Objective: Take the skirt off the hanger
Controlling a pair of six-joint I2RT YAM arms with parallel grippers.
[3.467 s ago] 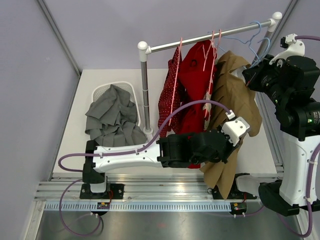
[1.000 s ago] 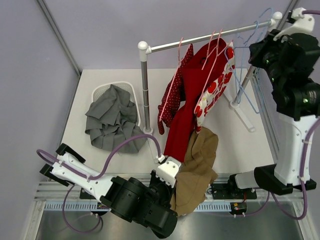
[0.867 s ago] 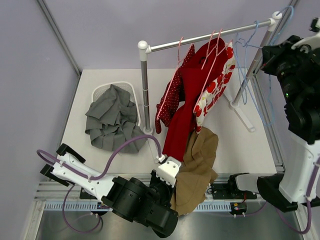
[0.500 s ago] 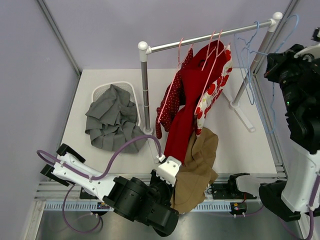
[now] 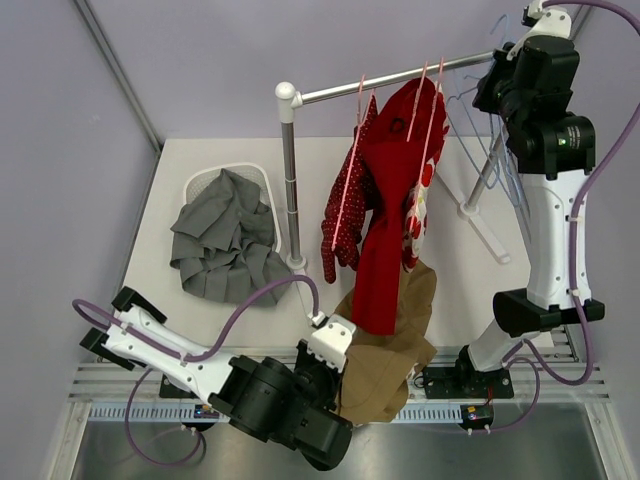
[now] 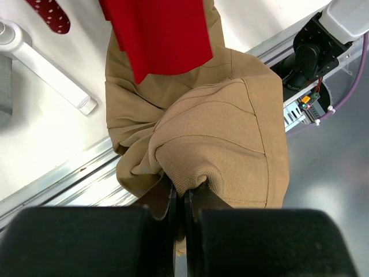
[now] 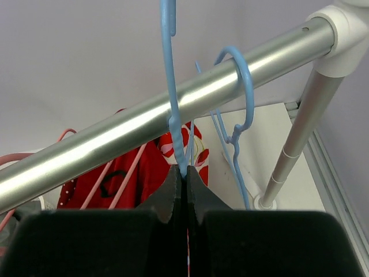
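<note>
Left claw (image 6: 180, 193) clamps the tan skirt (image 6: 230, 138) at 6 o'clock, right claw (image 7: 184, 176) pinches the blue hanger (image 7: 171, 69) at 1 o'clock, holding them apart.

Left arm (image 5: 150, 345): white shells, black drum-shaped joint housings, 1 white block (image 5: 333, 338) at the wrist end. Its purple cable (image 5: 245, 298) runs as a thin loop beyond the rail (image 5: 110, 392).

Right arm (image 5: 550, 230): 1 long white link next to the rail, bulky black housings at the end far from the rail, a white cap (image 5: 548, 20) beyond them, a second purple lead (image 5: 588, 300) alongside.

Circuit boards (image 5: 477, 413) with orange parts sit on the rail's front face.

Left gripper (image 6: 179, 196) and right gripper (image 7: 184, 176): matte black fingers, black bodies.
</note>
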